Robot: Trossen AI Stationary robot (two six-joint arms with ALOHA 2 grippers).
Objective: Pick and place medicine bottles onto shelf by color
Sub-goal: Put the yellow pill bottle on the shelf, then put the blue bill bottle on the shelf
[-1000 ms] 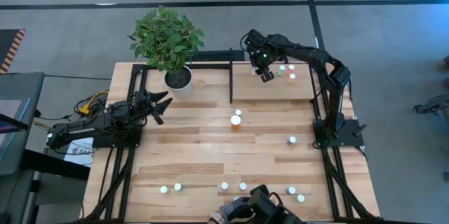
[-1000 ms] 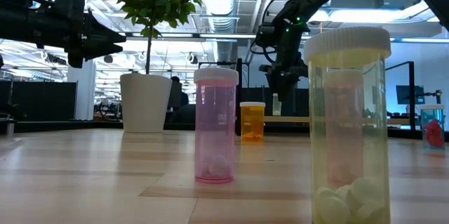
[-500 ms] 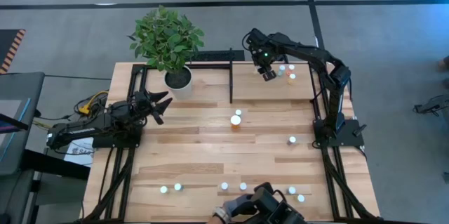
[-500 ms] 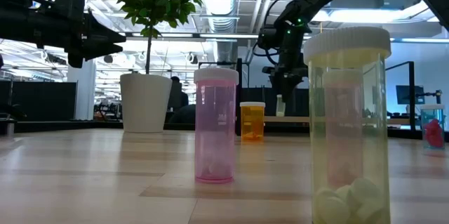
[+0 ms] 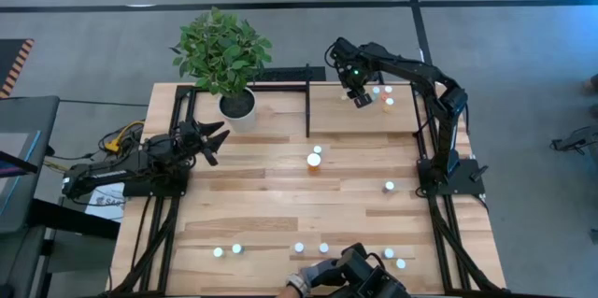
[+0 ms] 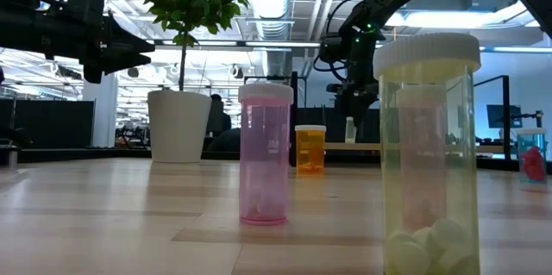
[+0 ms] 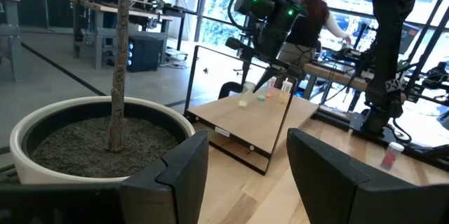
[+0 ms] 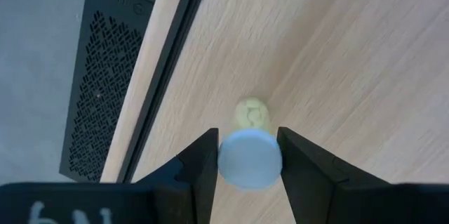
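From above, your right gripper (image 5: 364,100) is over the shelf (image 5: 332,116) at the far right of the counter (image 5: 280,195). A second ago it sat a little further left; it has since slid toward the small cluster of medicine bottles (image 5: 383,95) already standing there. That suggests you are lining up the placement beside its colour mates rather than transporting. Your left gripper (image 5: 213,139) waits near the counter's left edge by the plant pot (image 5: 238,105), unmoved. Loose bottles remain: an orange one (image 5: 314,161) mid-counter, one (image 5: 389,186) to the right, and a row along the near edge (image 5: 299,248). A person's hand (image 5: 304,284) shows at the near edge.

At counter level, the right arm hangs behind the orange bottle (image 6: 310,148) with a pale greenish bottle (image 6: 350,128) in its jaws, just above the shelf board. It has drifted rightward over the last second. A pink bottle (image 6: 265,154) and a yellowish one (image 6: 429,154) stand close to the lens.

Your left wrist camera shows its own jaws spread wide and empty, with the pot (image 7: 98,136) nearby and the far gripper (image 7: 270,76) poised over the shelved bottles (image 7: 265,97).

Your right wrist camera confirms the hold: the jaws pinch the greenish bottle (image 8: 250,155) at its white cap, its body pointing down at the shelf wood (image 8: 337,55), close to the black edge bar (image 8: 168,62). It has not been let go; many bottles are left, so the task is early.
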